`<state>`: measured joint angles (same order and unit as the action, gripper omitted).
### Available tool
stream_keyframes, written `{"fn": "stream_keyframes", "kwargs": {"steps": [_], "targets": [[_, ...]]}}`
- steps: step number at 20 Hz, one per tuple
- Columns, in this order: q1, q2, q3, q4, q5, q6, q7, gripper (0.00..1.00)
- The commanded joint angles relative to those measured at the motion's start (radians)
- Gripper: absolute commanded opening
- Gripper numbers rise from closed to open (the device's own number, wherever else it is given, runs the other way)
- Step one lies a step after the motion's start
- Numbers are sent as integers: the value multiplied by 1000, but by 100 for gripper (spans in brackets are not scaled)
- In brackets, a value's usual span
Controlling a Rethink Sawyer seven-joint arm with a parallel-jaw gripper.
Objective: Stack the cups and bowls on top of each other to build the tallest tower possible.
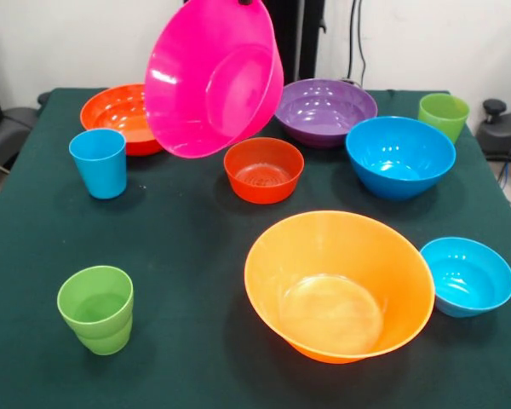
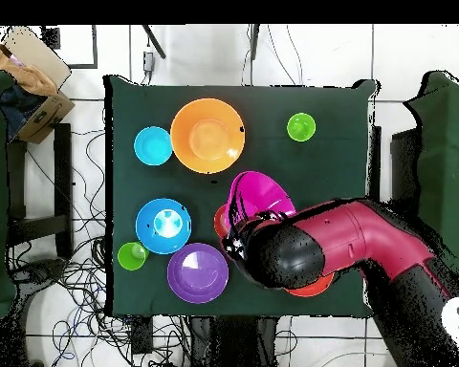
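Note:
My gripper [image 1: 245, 2] shows only at the top edge and is shut on the rim of the large pink bowl [image 1: 213, 77], which hangs tilted in the air above the table's far middle. It also shows in the overhead view [image 2: 264, 199]. On the table stand the large orange bowl [image 1: 339, 285], small blue bowl [image 1: 467, 275], blue bowl [image 1: 400, 156], purple bowl [image 1: 325, 109], small red-orange bowl [image 1: 264, 169] and medium red-orange bowl [image 1: 119, 115]. The sky blue cup [image 1: 99, 162] and two green cups [image 1: 96, 308] [image 1: 444, 113] stand apart. No tower stands.
The dark green table cloth [image 1: 179, 256] reaches the picture's edges. In the overhead view the red arm [image 2: 358, 244] covers the medium red-orange bowl and the sky blue cup. Cables and a cardboard box [image 2: 32, 81] lie off the table.

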<state>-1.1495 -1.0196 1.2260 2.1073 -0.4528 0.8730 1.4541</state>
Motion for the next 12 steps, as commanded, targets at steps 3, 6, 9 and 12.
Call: {"fn": "stream_keyframes", "kwargs": {"steps": [3,6,9,12], "targets": [[59,97,-75,63,-96,-79,-26,0],[71,103,-86,69,-116,-99,-6,0],[87,124,-108,65,-139,-121,5,0],[119,140,-149,60,-191,-163,29,0]]}}
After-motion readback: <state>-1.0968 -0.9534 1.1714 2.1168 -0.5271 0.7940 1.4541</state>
